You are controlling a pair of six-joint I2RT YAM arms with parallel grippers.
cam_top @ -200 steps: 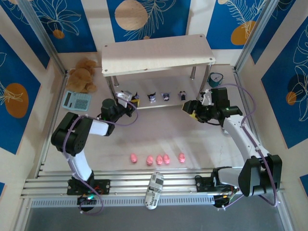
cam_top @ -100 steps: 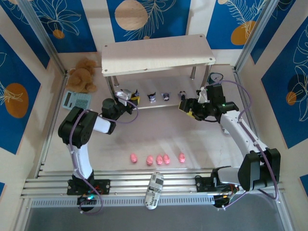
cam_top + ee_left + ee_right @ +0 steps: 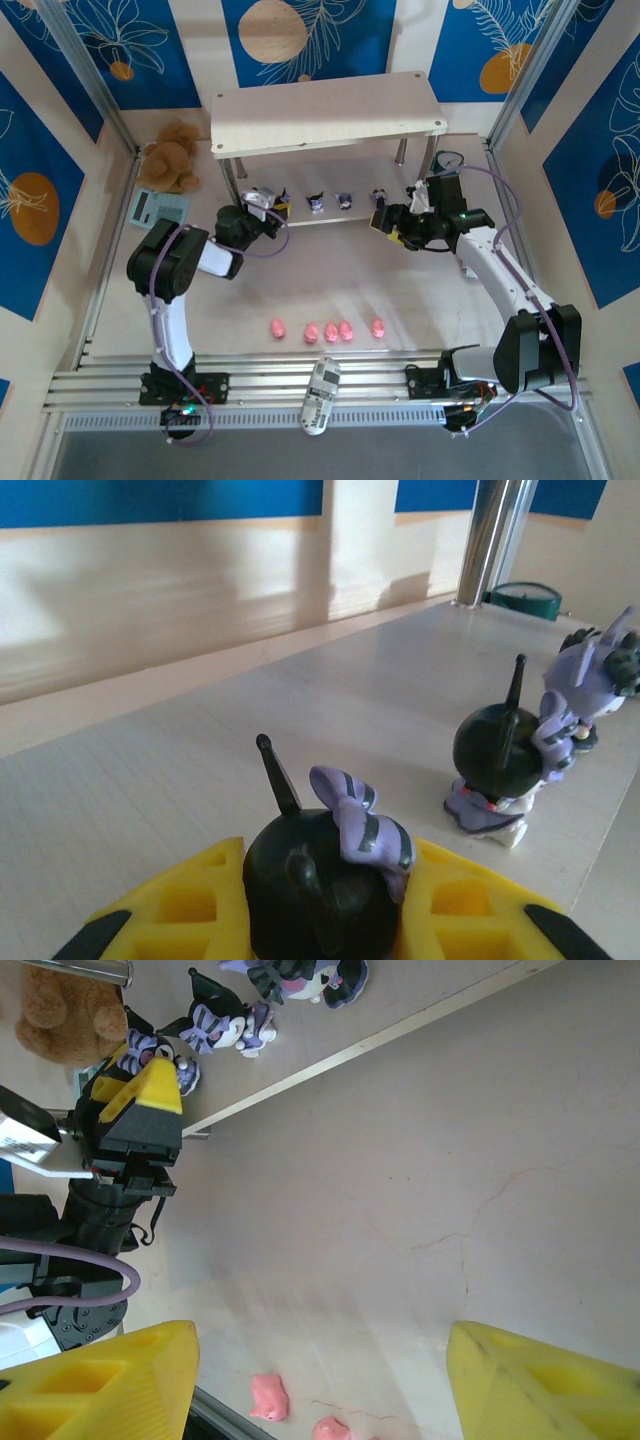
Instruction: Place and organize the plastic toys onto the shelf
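A brown plush teddy bear [image 3: 172, 155] sits at the upper left of the overhead view, against the wall. Just below it, a teal calculator [image 3: 158, 208] lies flat on the pale counter [image 3: 400, 290]. A small teal clock [image 3: 448, 163] stands at the upper right, partly hidden. At bottom centre, a white-and-grey handheld device [image 3: 320, 395] lies across the aluminium rails [image 3: 110, 385]. Blue wall panels [image 3: 310, 35] bear orange discs and white leaves.

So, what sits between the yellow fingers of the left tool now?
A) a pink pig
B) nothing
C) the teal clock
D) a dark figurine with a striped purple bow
D: the left wrist view shows the dark figurine, with its striped purple bow, gripped between the yellow fingers of the left tool.
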